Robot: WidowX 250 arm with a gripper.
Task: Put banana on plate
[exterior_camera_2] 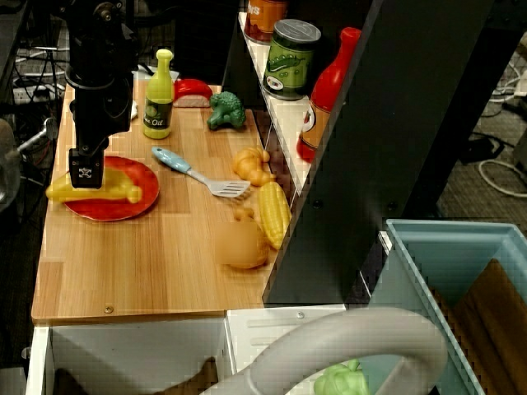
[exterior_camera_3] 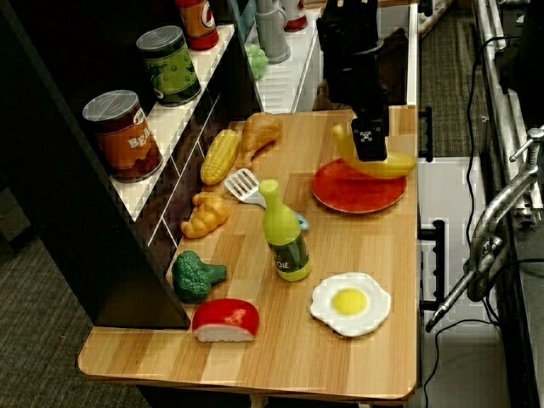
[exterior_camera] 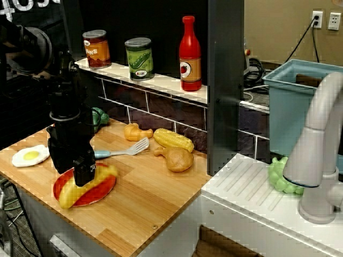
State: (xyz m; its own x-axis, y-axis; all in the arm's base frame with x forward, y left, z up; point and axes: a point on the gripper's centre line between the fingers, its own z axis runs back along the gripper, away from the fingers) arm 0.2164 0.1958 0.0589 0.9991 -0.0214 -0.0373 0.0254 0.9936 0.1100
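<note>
banana (exterior_camera: 72, 194) on plate (exterior_camera: 102, 194), claw (exterior_camera: 84, 174) gripping it.

Black gripper (exterior_camera_3: 371, 146) down at the plate's twelve o'clock edge, closed round the middle of the banana (exterior_camera_3: 393, 165). Banana lying across the far rim of the red plate (exterior_camera_3: 357, 192), stem end toward ten o'clock, other end past the rim at three o'clock. From the plate: spatula (exterior_camera_3: 246, 186) at nine o'clock, yellow-green bottle (exterior_camera_3: 284, 234) upright at seven o'clock, fried egg (exterior_camera_3: 349, 303) at six o'clock. Corn cob (exterior_camera_3: 218, 155) and drumstick (exterior_camera_3: 258, 132) at ten o'clock near the brick wall. Broccoli (exterior_camera_3: 195, 275) and a red-and-white piece (exterior_camera_3: 225, 320) near the front corner.
</note>
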